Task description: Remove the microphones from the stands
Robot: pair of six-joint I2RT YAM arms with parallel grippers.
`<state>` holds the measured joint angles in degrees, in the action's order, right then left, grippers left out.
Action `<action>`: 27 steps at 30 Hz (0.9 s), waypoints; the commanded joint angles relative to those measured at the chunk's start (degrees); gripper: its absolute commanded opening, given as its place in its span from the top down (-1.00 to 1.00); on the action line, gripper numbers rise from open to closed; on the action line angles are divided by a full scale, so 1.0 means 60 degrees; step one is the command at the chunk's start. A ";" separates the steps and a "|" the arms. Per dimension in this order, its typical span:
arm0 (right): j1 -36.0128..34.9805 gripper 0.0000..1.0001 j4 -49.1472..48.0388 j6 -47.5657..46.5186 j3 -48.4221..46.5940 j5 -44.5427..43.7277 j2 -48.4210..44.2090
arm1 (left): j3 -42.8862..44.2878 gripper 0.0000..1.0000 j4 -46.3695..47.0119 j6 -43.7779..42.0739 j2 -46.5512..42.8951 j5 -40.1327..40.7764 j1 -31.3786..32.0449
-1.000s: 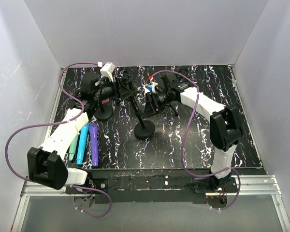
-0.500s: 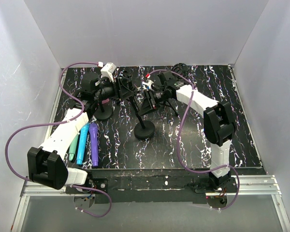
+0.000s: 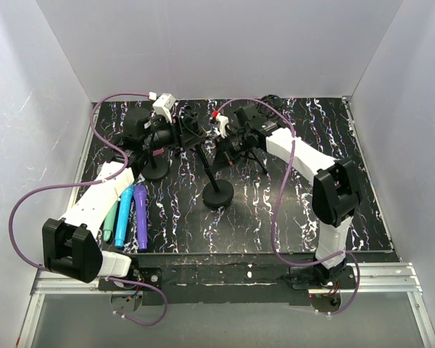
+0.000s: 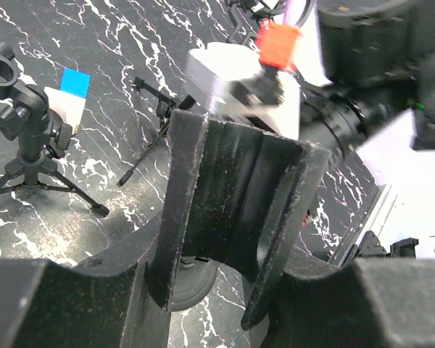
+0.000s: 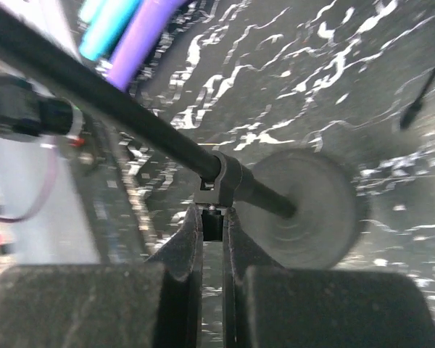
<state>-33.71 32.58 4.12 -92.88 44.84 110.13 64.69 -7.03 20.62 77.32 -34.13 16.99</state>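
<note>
Our left gripper (image 3: 172, 135) sat just beside the top of the stand (image 3: 217, 194) in the upper centre of the overhead view. It was nearer the stand's head than the right gripper (image 3: 220, 141), and its jaws were partly spread. The right fingers (image 5: 192, 246) were pressed almost together at the pole's collar (image 5: 221, 180). The stand leaned toward the upper left. The microphones were green, blue and purple and lay apart from the stand's head.
</note>
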 commanded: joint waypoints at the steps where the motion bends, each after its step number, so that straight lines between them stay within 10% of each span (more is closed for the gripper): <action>1: -0.1014 0.97 -0.0386 -0.4488 0.0082 -0.2707 -0.0892 | 0.0264 1.00 -0.0177 0.0561 0.0136 -0.0157 -0.0020; 5: -0.1938 0.97 -0.4684 -0.7781 0.3033 -0.5039 -0.2311 | 0.0279 1.00 -0.0206 0.0635 0.0136 -0.0127 -0.0034; 16: -0.1852 0.97 -1.2647 -1.2358 0.6702 -0.5000 -0.3061 | 0.0205 1.00 -0.0177 0.0738 0.0136 -0.0142 -0.0034; 20: -0.1895 0.03 -1.3239 -1.2727 0.7715 -0.4442 -0.3499 | 0.0249 1.00 -0.0074 0.0680 0.0209 -0.0244 -0.0020; 27: -0.1662 -0.29 -1.1703 -1.2246 0.7981 -0.4792 -0.4773 | 0.0483 1.00 -0.0206 0.0226 0.0151 -0.0434 -0.0020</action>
<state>-44.73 -36.42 -69.34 -44.73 17.17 87.77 65.01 -5.67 21.30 78.46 -32.25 16.21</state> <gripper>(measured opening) 0.629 0.337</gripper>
